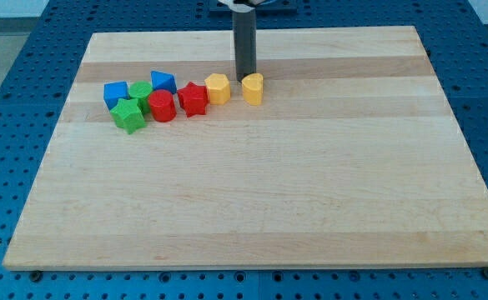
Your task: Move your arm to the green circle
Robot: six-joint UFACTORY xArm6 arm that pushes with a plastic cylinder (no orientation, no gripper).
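Observation:
The green circle (142,92) lies in the cluster at the view's upper left, partly hidden behind the red round block (162,107) and the green star (128,115). My tip (244,78) stands at the view's top centre, just above and left of the yellow heart block (253,88) and right of the yellow hexagon (218,88). The tip is well to the right of the green circle, with the red star (193,99) and yellow hexagon between them.
A blue cube (115,93) sits at the cluster's left and a blue triangular block (163,82) at its top. The blocks form a rough row on the wooden board (252,192), which lies on a blue perforated table (10,100).

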